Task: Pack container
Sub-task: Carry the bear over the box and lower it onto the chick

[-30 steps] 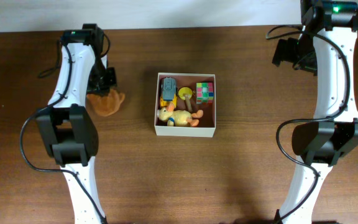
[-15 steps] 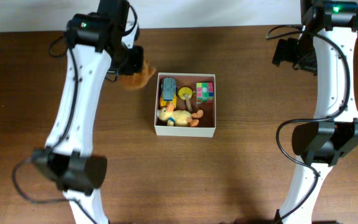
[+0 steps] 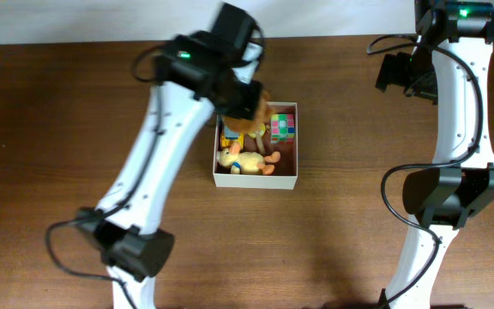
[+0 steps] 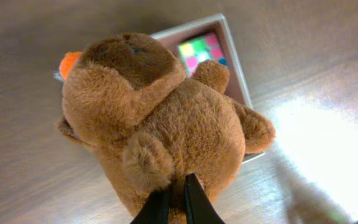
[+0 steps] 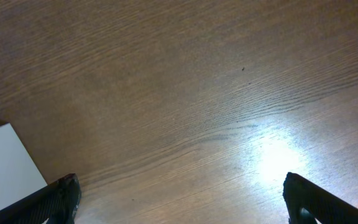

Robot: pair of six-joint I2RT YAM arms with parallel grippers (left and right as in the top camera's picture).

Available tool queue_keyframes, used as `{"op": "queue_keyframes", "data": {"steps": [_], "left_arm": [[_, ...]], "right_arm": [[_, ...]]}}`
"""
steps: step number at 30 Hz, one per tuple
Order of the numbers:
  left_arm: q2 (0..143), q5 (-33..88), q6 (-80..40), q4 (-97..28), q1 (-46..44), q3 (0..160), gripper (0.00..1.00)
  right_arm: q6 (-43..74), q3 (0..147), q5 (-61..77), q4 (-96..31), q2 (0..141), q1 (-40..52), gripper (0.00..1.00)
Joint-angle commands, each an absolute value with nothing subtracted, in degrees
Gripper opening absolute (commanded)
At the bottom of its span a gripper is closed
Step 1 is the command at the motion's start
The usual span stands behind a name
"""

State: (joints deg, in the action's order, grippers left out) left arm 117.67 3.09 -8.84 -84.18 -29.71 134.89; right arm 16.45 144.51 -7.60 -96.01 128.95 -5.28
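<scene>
1. L tool point(image 4: 178, 199) is pinching plush bear point(image 4: 160, 118) by the fur low on its body, fingers pressed nearly together. Bear is hanging over container point(image 3: 256, 181), above its far half.
2. Container is sitting on surface point(image 3: 333, 249), open top up. R tool point(image 5: 182, 199) is idling well apart from container, fingers spread wide, gripping nothing.
3. Step in hand, by my reading: lowering bear into container. Doing it well means centring bear's bulk over container before letting go, since bear is looking big vs. free room inside. Also going low first, so it isn't catching on the rim and tipping out.
4. Lying in container: colour cube point(image 3: 283, 126) in a far corner, yellow duck point(image 3: 243, 161) toward near wall, plus small toys I'm not making out.
5. Materials: bear is showing soft, shaggy brown pile, rounded w/ stubby limbs, prob. squashing to fit. Cube is looking hard, glossy, sharp-edged. Container walls are looking white, thin, straight; inside is dusty pink-brown. Surface is showing dark wood grain, glaring under light.
</scene>
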Motion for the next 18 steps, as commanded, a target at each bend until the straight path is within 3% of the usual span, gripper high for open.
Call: {"op": "queue_keyframes", "data": {"steps": [1, 18], "left_arm": [[121.5, 3.7, -13.9, -83.8, -33.1, 135.0, 0.02], [134.2, 3.3, -17.1, -83.9, -36.4, 135.0, 0.02]], "right_arm": [[16.6, 144.4, -8.2, -96.0, 128.7, -5.3, 0.99], [16.6, 144.4, -8.2, -96.0, 128.7, -5.3, 0.99]]}}
